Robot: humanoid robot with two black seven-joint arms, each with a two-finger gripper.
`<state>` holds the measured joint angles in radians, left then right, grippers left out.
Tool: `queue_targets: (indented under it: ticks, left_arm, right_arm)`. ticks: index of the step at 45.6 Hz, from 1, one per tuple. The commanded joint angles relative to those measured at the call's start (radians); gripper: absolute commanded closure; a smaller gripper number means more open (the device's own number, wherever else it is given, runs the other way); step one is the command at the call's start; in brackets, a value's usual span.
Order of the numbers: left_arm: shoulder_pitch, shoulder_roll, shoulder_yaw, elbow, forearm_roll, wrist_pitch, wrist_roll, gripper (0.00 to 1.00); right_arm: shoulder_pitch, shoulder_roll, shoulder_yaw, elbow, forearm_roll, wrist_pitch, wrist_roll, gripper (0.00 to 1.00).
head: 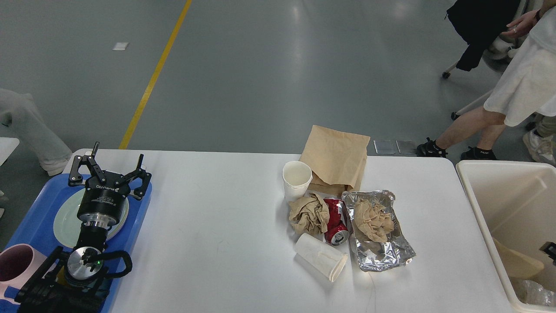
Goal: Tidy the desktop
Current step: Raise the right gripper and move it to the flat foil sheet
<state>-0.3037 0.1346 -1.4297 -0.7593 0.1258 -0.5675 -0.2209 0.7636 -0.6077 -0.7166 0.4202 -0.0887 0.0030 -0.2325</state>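
1. Large white rectangular desktop [217, 226] fills the lower view, wider than all else.
2. Cream plastic bin [499, 191] just off the desktop's right end; crumpled foil [532, 294] at its bottom.
3. Blue plastic tray [37, 226] at the desktop's left end, holding a pale round plate [65, 219].
4. Left gripper [114, 163] over the tray, fingers spread, empty; right gripper barely in view, cannot tell.
5. Desktop centre-right: brown paper bag [336, 158], foil tray [391, 252], upright white cup [296, 178], tipped white cup [321, 256], crushed red can [335, 221].
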Motion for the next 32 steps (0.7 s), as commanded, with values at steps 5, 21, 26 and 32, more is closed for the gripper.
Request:
queue_targets:
  ticks: [5,21,26,32]
  left_arm:
    - [0.0,0.0,0.0,0.0,0.0,0.0,0.0,0.03]
    - [0.0,-0.001,0.0,0.0,0.0,0.0,0.0,0.03]
    - [0.001,-0.001,0.0,0.0,0.0,0.0,0.0,0.03]
    - [0.0,-0.001,0.0,0.0,0.0,0.0,0.0,0.03]
  right_arm:
    - [0.359,-0.079,-0.219,0.363,-0.094,0.026,-0.096,0.0]
    - [1.042,0.18,-0.646,0.735,-0.092,0.383,-0.102,0.0]
    - [1.175,0.275,-0.638,0.772,-0.089,0.56,-0.1,0.0]
    - [1.321,0.336,-0.621,0.9,-0.089,0.632,-0.1,0.0]
